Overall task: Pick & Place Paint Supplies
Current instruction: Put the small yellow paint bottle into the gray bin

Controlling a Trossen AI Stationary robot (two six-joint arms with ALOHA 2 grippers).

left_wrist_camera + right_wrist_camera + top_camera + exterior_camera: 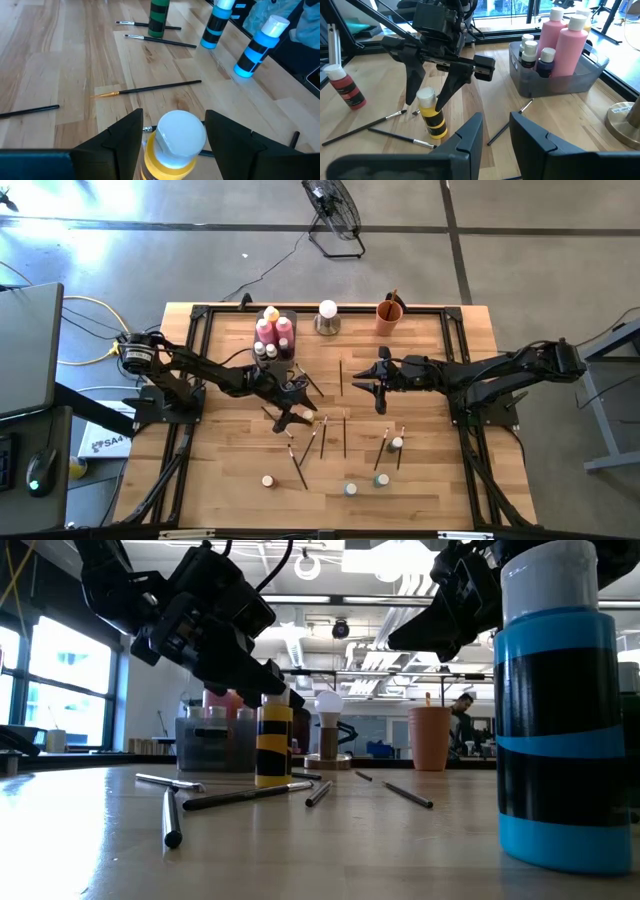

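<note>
- Left gripper low over the middle of the table, opened wide, holding nothing yet.
- One of its fingers on each side of the small yellow-and-black bottle, with a little gap showing on both sides of the white cap.
- Bottle around, not touching: standing up straight on the wood, right between the two fingers.
- Probably opened that wide so as to slip down past the cap without knocking the bottle over.
- Next, most likely, a squeeze shut on the bottle and a lift. Only a guess.
- Grey tray near the back of the table, already holding the big pink bottles and some tiny ones. Looks like the home for the bottles, so likely the place for this one too.
- Right gripper up in the air right of the middle, well apart from the bottle, fingers only a little apart and nothing between them. Seems to be waiting, out of the way of the left arm.
- Thin dark paintbrushes lying flat all over the middle of the wood, one just beside the yellow-and-black bottle.
- More small bottles standing near the front edge, not yet picked up.
- Lots left to do, by the look of the table.
</note>
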